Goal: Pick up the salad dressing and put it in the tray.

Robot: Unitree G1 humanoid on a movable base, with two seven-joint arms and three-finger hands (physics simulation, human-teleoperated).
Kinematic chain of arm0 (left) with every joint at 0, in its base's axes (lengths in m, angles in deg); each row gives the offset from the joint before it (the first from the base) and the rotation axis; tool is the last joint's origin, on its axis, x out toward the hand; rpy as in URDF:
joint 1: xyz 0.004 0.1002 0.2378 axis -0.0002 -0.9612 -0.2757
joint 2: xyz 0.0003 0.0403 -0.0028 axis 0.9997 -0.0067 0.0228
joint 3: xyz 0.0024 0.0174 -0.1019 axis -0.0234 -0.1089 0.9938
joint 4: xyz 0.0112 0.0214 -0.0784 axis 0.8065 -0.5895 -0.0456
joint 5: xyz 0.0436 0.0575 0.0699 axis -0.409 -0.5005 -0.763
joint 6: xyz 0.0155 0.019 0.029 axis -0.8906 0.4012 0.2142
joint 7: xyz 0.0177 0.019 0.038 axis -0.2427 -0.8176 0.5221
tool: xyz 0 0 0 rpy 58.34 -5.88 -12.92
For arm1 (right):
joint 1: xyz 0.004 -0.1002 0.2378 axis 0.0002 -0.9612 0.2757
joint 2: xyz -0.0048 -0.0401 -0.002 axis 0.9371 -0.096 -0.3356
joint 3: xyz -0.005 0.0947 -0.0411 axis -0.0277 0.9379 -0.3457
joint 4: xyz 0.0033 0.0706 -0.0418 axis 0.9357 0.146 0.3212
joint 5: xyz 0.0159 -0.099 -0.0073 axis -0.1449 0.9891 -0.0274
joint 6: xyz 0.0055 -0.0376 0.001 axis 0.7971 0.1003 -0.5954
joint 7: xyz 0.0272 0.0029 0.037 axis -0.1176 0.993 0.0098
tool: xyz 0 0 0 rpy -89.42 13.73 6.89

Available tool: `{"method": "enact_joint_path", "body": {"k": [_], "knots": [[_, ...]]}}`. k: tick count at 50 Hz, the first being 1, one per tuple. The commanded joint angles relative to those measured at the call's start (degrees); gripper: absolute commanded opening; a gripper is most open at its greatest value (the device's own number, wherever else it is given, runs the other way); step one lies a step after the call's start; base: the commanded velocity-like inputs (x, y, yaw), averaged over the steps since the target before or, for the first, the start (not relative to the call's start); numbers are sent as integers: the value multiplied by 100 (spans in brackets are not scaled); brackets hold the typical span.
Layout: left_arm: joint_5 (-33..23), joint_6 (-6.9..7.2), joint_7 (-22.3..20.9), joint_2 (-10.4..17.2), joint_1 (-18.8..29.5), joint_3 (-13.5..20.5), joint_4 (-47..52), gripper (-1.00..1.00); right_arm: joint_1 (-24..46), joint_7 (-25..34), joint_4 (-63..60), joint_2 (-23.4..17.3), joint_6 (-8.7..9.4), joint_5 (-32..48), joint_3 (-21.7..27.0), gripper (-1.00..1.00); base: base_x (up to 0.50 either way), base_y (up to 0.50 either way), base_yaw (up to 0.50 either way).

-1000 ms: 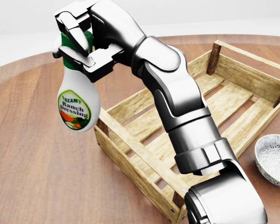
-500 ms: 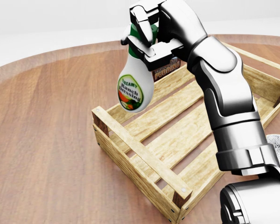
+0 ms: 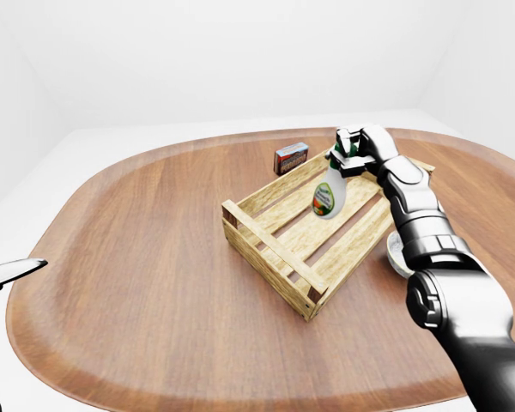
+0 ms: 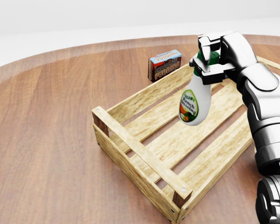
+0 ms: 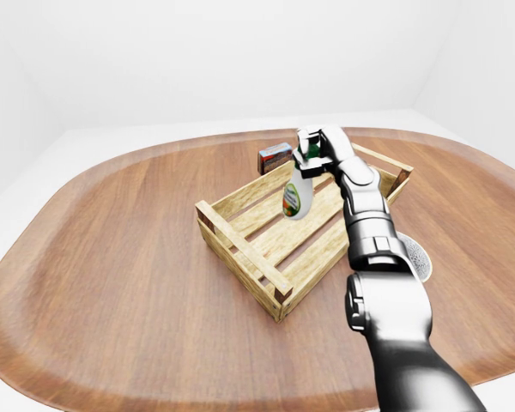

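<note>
Wooden tray (image 4: 141,151) rests on the table (image 4: 46,140). Above its slats, the right hand (image 4: 218,53) is clamped round the green cap of the salad dressing (image 4: 194,103) — long axis near-vertical, base pointing down. Beyond the tray — a pudding box (image 4: 164,64).

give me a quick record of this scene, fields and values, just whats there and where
surface: round wooden table
tray: slatted wooden crate, no items seen resting inside
salad dressing: ranch bottle hanging cap-up over the tray, in the air
right hand: closed round the bottle's green cap end
left hand: only a dark tip at the left edge of the left-eye view
other: pudding box outside the tray; patterned bowl beside it
</note>
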Motion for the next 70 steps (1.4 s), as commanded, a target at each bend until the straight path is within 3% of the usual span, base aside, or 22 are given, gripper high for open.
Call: {"method": "enact_joint_path", "body": {"k": [1, 10, 17, 38, 70], "knots": [[-4, 0, -9, 3, -1, 3, -12, 100, 133, -482, 1398, -409, 0, 200, 200, -100, 0, 0, 0], [-3, 0, 4, 2, 4, -2, 22, 100, -68, -1217, 1636, -302, 0, 312, 317, -100, 0, 0, 0], [1, 0, 4, 3, 1, 11, 21, 100, -165, -2319, 1740, -229, 0, 646, 268, -100, 0, 0, 0], [-32, 0, -29, -29, -16, -20, -32, 100, -551, -3684, 1919, 104, 0, 962, 389, -100, 0, 0, 0], [-3, 0, -31, 6, -3, -18, -130, 100, -547, -4359, 2002, 256, 0, 1579, 364, -100, 0, 0, 0]]}}
